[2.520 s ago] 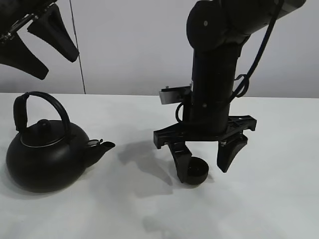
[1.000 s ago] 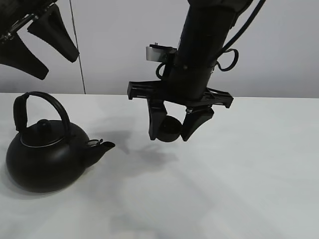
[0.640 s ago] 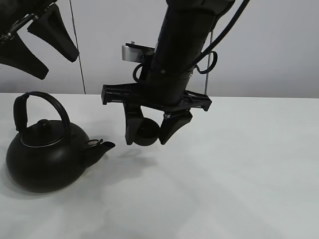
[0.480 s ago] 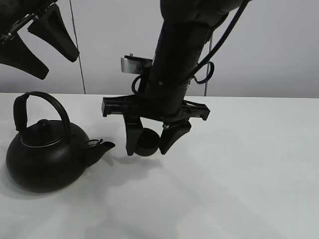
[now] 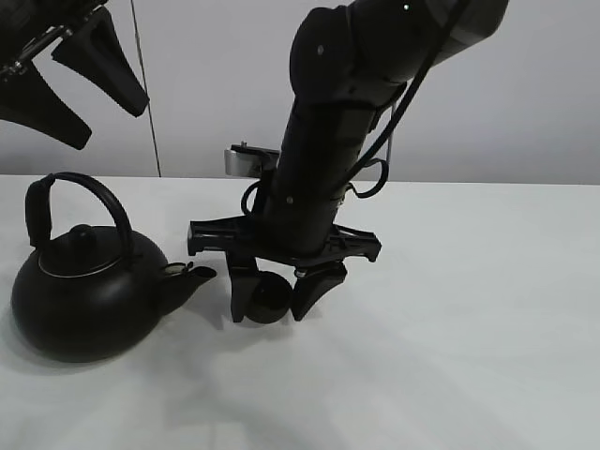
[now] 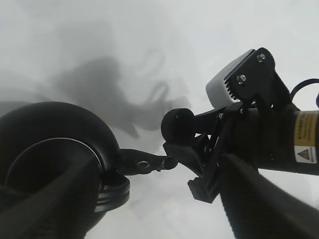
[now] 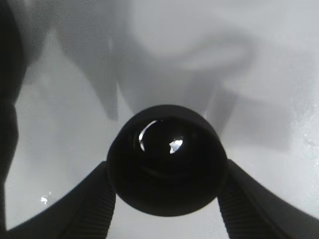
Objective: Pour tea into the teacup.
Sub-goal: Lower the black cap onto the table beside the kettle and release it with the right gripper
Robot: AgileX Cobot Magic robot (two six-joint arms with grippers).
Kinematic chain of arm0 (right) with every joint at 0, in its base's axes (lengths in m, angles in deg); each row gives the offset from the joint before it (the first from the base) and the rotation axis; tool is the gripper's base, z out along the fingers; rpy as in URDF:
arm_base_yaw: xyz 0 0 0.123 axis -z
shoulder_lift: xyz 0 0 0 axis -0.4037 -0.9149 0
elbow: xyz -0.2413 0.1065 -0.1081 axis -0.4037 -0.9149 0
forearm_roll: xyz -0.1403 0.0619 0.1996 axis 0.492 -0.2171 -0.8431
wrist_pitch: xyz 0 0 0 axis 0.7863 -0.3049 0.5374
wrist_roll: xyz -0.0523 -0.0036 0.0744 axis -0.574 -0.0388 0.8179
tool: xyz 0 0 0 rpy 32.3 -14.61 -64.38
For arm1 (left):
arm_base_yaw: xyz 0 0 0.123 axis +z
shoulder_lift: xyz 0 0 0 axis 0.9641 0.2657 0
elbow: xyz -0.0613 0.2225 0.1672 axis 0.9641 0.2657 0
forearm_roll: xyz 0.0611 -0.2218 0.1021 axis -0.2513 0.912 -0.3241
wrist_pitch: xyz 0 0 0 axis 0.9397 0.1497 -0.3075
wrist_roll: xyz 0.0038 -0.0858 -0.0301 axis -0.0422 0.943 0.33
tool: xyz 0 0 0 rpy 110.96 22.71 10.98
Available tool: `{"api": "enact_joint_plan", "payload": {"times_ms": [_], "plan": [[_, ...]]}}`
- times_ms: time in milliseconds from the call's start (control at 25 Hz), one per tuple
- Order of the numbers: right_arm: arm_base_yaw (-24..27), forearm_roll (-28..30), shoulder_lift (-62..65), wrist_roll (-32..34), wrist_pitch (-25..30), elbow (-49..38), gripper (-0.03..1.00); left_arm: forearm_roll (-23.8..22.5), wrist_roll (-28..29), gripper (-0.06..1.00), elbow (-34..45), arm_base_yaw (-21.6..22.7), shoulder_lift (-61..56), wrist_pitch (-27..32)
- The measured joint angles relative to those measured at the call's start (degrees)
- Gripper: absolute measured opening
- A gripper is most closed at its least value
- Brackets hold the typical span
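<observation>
Teacup, clamped in the right gripper at centre frame, wants setting down level just off the kettle spout; left gripper, upper left, gapes wide.

From my station I have the kettle on the table, spout pointing right. Just right of that spout is the teacup, between the right gripper's fingers, low over the table. The left gripper hangs above the kettle, well apart.
</observation>
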Motion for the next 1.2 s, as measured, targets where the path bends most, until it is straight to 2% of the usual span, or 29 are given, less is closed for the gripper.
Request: {"api": "enact_joint_plan", "payload": {"times_ms": [720,920,1200], "plan": [[0.0,-1.1,-1.8,-1.9,-0.3,0.1,0.40,0.0,0.0,0.50,0.0,0.0,0.0,0.0],[0.0,-1.6,-1.8,-2.3,-0.3,0.2,0.48,0.0,0.0,0.50,0.0,0.0,0.0,0.0],[0.1,-2.0,-0.3,-2.3,-0.4,0.2,0.49,0.0,0.0,0.50,0.0,0.0,0.0,0.0]]}}
